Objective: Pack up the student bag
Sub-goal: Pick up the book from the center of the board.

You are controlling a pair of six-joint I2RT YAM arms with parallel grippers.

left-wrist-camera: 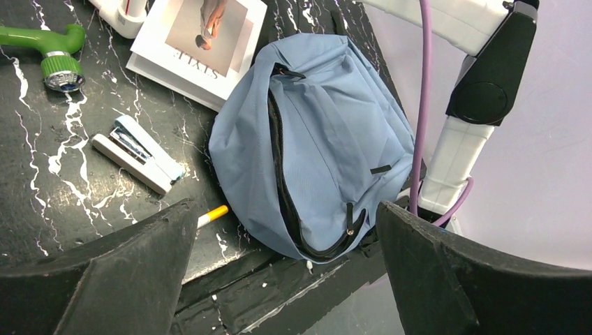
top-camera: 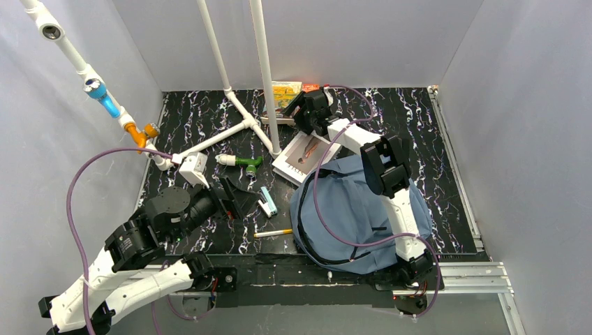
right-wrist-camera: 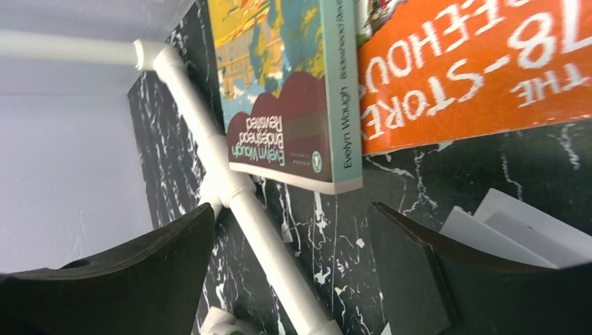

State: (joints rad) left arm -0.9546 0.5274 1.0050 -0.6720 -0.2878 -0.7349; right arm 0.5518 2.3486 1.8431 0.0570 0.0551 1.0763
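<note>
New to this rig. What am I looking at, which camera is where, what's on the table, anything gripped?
Two robot arms stand at the near edge of the table. The wide picture looks down from above and behind them. The other two come from wrist cameras, so the dark wedges at the bottom are that arm's own fingers. The left gripper, open, faces the student bag, a stapler, a magazine and a green tap. The right gripper, open, faces a Brideshead Revisited paperback and an orange book by a white pipe. Nothing is held.
</note>
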